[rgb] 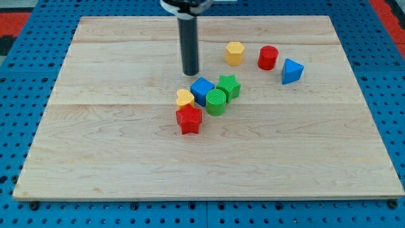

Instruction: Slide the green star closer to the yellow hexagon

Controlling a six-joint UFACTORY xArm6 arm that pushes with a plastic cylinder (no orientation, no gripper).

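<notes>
The green star (229,85) sits near the board's middle, touching a green cylinder (216,101) at its lower left and a blue cube (202,90) to its left. The yellow hexagon (235,53) stands apart toward the view's top, just right of the star's column. My tip (190,73) rests on the board to the upper left of the blue cube, left of the star and lower left of the hexagon, touching no block.
A small yellow block (185,97) and a red star (188,119) lie at the cluster's left and bottom. A red cylinder (267,57) and a blue triangular block (291,71) stand right of the hexagon. The wooden board (95,158) lies on a blue pegboard.
</notes>
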